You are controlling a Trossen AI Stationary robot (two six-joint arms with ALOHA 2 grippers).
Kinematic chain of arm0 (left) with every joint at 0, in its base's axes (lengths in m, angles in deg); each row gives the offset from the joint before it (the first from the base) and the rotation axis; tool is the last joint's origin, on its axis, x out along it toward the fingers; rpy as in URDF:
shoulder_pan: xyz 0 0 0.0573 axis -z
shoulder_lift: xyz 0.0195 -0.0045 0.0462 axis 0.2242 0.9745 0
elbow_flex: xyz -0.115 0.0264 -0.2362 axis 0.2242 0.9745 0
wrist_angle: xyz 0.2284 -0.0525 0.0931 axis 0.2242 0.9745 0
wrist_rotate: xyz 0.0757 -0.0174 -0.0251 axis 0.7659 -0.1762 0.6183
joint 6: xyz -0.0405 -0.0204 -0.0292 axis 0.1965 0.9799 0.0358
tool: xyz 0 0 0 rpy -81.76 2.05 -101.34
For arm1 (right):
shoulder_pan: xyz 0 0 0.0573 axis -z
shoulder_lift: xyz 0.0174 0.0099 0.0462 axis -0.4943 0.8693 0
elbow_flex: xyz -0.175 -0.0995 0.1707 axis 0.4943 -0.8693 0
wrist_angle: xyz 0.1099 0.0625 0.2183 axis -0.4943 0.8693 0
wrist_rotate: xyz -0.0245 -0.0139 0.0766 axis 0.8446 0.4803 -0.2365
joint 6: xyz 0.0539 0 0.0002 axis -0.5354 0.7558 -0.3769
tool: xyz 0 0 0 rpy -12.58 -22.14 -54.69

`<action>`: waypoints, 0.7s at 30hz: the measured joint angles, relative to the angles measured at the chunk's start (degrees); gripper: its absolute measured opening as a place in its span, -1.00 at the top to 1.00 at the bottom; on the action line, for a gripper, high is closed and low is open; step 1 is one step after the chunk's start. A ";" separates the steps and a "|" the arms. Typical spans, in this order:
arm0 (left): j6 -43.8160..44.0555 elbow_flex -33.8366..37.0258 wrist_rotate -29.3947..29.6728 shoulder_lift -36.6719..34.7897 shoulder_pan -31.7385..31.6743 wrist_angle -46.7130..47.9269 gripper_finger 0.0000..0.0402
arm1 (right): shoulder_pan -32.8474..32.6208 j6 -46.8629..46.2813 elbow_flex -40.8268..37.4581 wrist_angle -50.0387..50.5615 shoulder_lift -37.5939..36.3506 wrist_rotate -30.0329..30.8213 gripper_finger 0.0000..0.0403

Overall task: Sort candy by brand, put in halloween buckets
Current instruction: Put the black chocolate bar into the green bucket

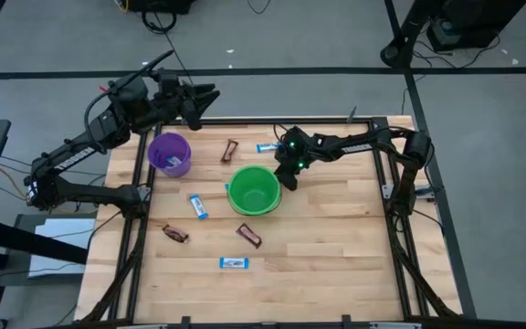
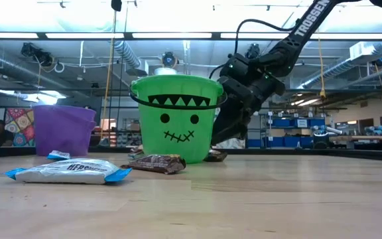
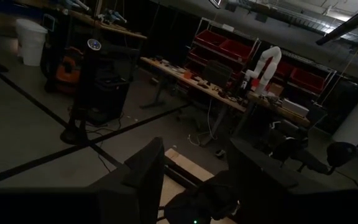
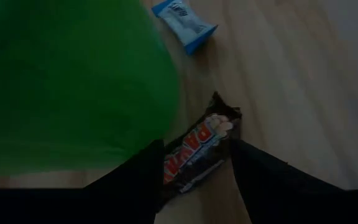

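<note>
Right gripper (image 4: 194, 171) sits low beside the green bucket (image 1: 253, 190), fingers (image 4: 263, 180) closing around a brown candy bar (image 4: 197, 155). Left gripper (image 1: 204, 99) is raised past the desk's (image 1: 336, 247) far edge, beyond the purple bucket (image 1: 170, 153), fingers released, holding nothing. Other bars lie scattered across the desk.

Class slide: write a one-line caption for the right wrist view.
Right hand closes around a dark brown candy bar beside the green bucket; a blue-and-white bar lies beyond.
</note>
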 joint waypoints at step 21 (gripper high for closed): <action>0.08 0.00 0.02 0.00 0.01 -0.29 0.12 | -1.91 1.65 -0.08 2.45 -3.57 3.68 0.95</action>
